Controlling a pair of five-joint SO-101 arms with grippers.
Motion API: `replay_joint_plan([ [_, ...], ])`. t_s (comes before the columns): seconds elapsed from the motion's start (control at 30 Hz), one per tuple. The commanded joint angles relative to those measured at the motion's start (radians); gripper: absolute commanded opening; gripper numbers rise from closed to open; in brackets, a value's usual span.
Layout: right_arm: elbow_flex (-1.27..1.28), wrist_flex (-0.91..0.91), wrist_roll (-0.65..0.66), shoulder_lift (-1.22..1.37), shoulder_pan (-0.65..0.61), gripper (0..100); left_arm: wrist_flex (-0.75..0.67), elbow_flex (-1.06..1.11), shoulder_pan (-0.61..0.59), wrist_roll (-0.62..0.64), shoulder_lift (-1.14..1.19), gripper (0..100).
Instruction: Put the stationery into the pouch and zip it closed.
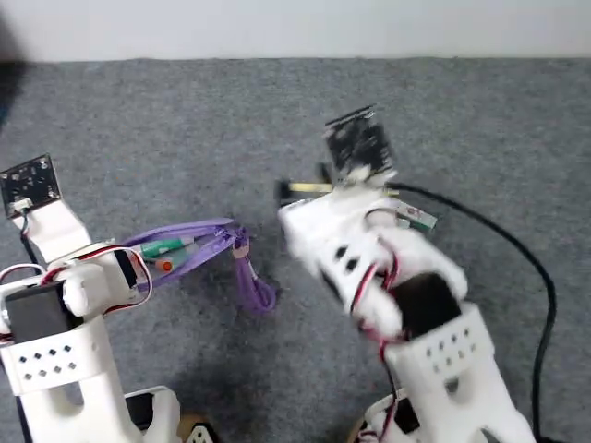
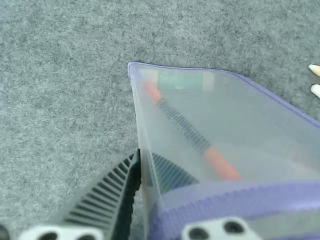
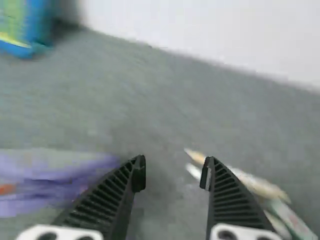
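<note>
The translucent pouch with purple edging and a purple cord lies on the grey mat, with a green-capped item and an orange pen inside it. My left gripper is shut on the pouch at the end nearest that arm, with one ridged finger outside the wall. My right gripper hangs open above the mat, between the pouch and a few loose pencils. From above, the right gripper sits beyond the pouch's cord end, next to a pencil.
A green-marked pen lies partly under the right arm. A black cable runs along the right side. A blue box stands far off by the wall. Two pale pencil tips show past the pouch.
</note>
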Motion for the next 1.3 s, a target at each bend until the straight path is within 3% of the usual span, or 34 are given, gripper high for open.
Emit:
replay_joint_plan([
  [0.0,-0.061,0.081,-0.002,0.11,0.15,19.2,0.0,-0.001,0.0,0.012,0.012,1],
  [0.27,-0.13,0.116,0.203,0.453,0.216,19.5,-0.002,0.004,0.0,0.012,0.015,1],
  [0.5,-0.381,0.122,0.341,0.822,0.194,29.5,-0.002,0.004,0.0,0.012,0.014,1],
  [0.73,-0.644,0.127,0.462,1.156,0.171,29.9,-0.002,0.004,0.0,0.012,0.014,1],
  [1.03,-0.85,0.127,0.489,1.411,0.128,29.7,-0.002,0.004,0.0,0.012,0.014,1],
  [1.13,-0.867,0.127,0.489,1.454,0.117,22.7,-0.002,0.004,0.0,0.012,0.014,1],
  [1.27,-0.865,0.128,0.489,1.468,0.11,4.6,-0.002,0.004,0.0,0.012,0.014,1],
])
